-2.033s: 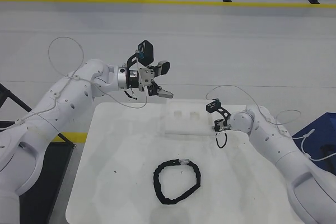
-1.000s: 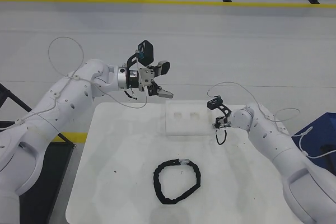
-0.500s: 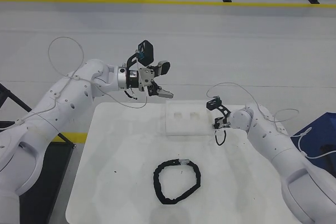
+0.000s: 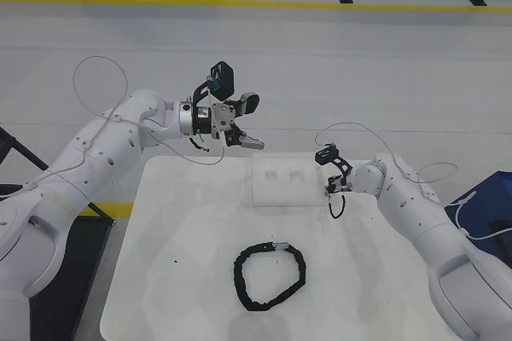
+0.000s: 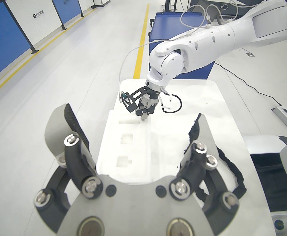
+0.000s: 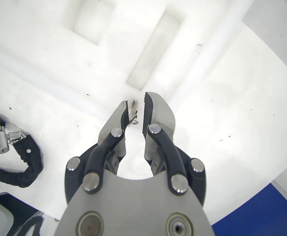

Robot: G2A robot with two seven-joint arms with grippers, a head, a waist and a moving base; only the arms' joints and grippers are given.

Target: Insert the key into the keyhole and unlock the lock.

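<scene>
right gripper [image 6: 136, 105] straddling key [image 6: 133, 112] — foam tray [image 6: 47, 57] edge, lock [image 6: 1, 142] apart

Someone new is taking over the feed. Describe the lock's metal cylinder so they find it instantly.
On the white table, nearer the robot than the white foam tray, lies a black fabric-sleeved chain loop. Where its two ends meet, on the side facing the tray, sits a short silver metal cylinder, the only shiny part of that black ring.

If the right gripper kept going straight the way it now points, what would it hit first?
Probably the small key between the right gripper's jaws, then the white foam tray at the end of its long slot; depth is unclear.
</scene>
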